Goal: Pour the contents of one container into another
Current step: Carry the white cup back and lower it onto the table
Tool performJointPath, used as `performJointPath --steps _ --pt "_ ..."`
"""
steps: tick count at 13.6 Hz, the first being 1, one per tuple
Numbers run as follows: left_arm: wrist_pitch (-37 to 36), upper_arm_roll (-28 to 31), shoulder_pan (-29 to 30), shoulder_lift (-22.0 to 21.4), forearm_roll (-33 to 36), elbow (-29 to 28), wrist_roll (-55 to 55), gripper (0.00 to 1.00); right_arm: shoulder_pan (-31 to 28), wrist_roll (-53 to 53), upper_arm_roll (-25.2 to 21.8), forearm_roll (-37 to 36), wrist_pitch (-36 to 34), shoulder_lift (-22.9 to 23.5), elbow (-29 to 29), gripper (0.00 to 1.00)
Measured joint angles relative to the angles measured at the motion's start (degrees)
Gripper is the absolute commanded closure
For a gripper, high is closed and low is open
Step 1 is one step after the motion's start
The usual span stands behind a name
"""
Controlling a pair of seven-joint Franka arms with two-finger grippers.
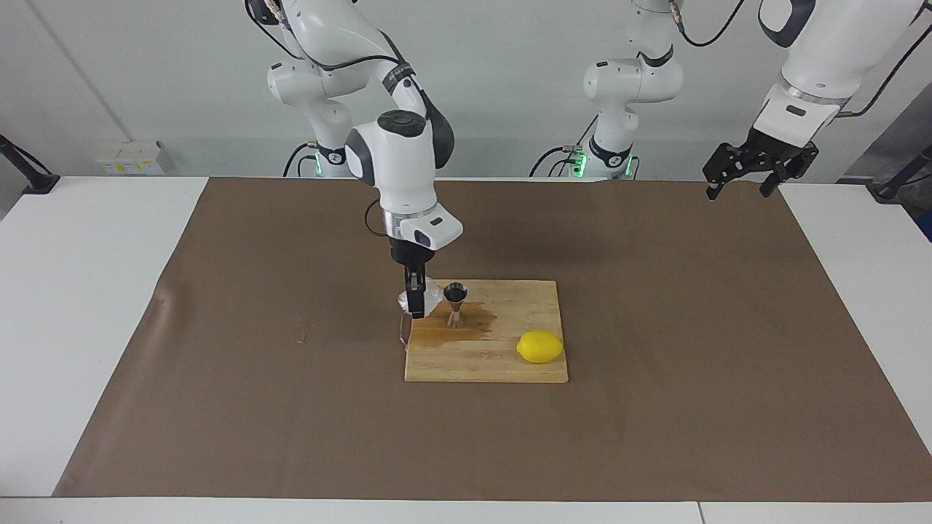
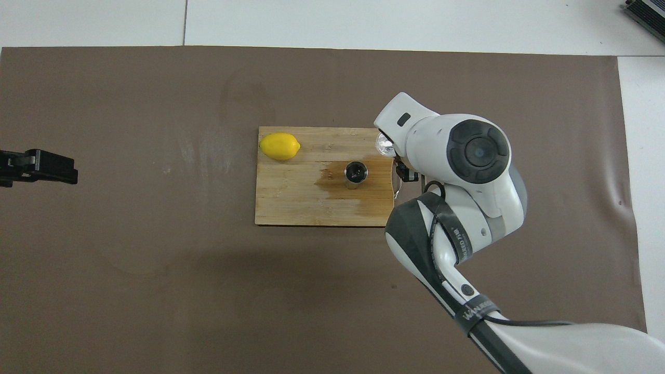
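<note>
My right gripper (image 1: 416, 309) is shut on the small whitish translucent cup (image 1: 406, 297), which hangs just over the edge of the wooden board (image 1: 502, 367) at the right arm's end. From overhead the cup (image 2: 384, 144) peeks out from under my right wrist, which hides the fingers. The steel hourglass jigger (image 1: 455, 304) stands upright on the board right beside the cup, mouth up, dark inside (image 2: 356, 171). My left gripper (image 1: 737, 192) waits open in the air over the middle of the mat's side at the left arm's end.
A yellow lemon (image 1: 539, 346) lies on the board's corner farther from the robots, toward the left arm's end. A dark wet stain (image 1: 444, 333) spreads on the board around the jigger. A thin wire loop (image 1: 403, 331) sits at the board's edge under the cup.
</note>
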Motion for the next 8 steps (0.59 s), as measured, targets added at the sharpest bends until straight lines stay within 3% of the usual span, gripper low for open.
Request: performJointPath --steps 4,8 --pt "0.0 0.0 0.0 0.0 0.0 0.0 0.0 0.0 -6.0 -13.1 -0.1 13.8 0.1 0.0 -1.2 0.95" --pt "0.0 0.0 0.0 0.0 0.0 0.0 0.0 0.0 -14.0 -31.2 -0.3 32.4 -0.2 -1.0 -7.0 0.94"
